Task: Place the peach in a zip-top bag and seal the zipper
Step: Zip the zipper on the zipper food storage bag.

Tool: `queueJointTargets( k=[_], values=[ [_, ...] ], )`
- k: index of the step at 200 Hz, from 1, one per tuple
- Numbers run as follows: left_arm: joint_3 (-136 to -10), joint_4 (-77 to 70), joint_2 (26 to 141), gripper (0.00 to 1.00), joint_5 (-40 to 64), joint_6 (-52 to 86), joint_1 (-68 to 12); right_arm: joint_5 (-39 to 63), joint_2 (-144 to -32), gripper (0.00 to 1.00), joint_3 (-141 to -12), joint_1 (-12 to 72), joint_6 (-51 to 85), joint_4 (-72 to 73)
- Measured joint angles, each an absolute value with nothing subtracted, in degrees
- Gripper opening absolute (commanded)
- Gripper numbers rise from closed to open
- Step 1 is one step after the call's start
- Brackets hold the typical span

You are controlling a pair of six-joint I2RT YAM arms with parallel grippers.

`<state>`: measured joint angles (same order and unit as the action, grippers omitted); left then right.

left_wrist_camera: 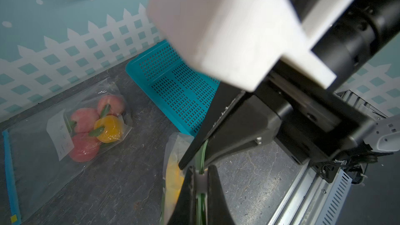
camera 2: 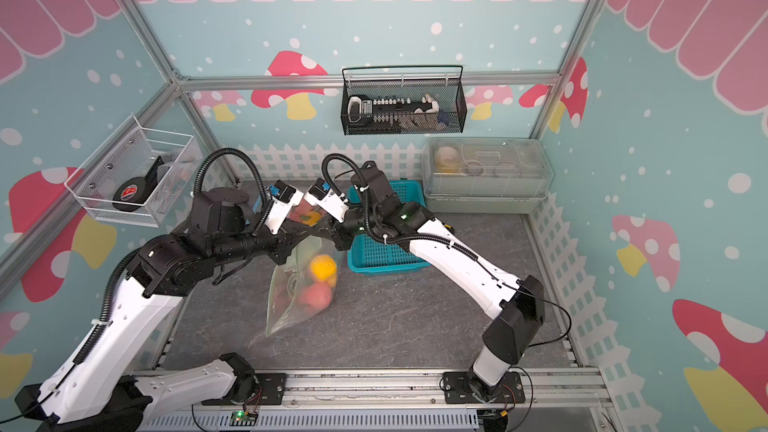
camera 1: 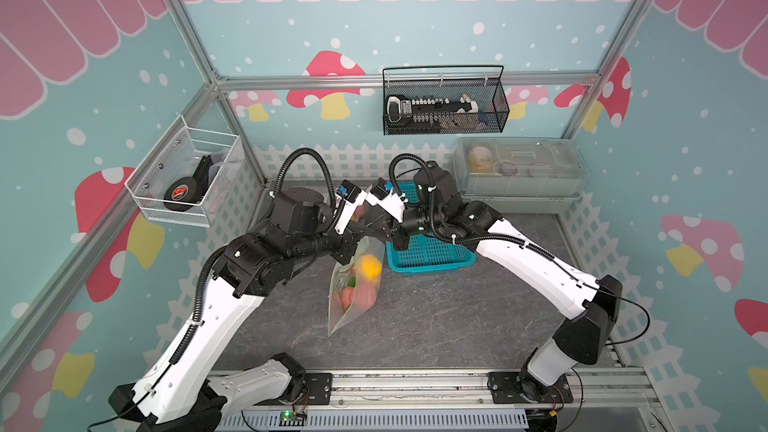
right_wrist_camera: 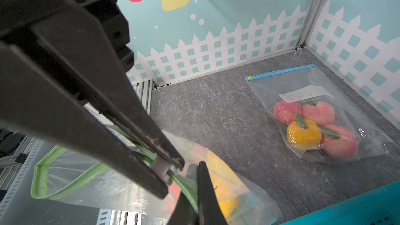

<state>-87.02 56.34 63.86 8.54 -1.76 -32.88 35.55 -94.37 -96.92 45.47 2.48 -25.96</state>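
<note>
A robot test cell, dressed up like a toy garden. Under the fingers (right_wrist_camera: 86,83) lies a grey stone-look tabletop (camera 1: 436,317). Printed walls (camera 1: 415,35) with mushrooms, a pink awning and a white fence (camera 1: 353,160) close it in on three sides of them, held by an aluminium frame (camera 1: 216,81). At the near edge, two arms (camera 1: 199,326) are bolted to a rail (camera 1: 415,388). Beyond and above them, wire baskets (camera 1: 494,118) of gear hang on the walls, and a clear box (camera 1: 519,189) sits at the far edge.
</note>
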Motion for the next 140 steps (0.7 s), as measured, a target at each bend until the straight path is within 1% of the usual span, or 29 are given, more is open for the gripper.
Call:
queueJointTargets(
  k=[42, 140],
  values=[
    [-87.02, 56.62, 63.72, 0.05, 5.56, -1.5, -32.88, 33.19, -95.15, 0.0, -97.69, 45.45, 3.95, -25.45],
    [-87.02, 57.58, 62.43, 0.06, 3.11, -1.28, -32.8, 28.56, -96.38, 0.0, -100.31, 44.45, 6.68, -25.28]
  ],
)
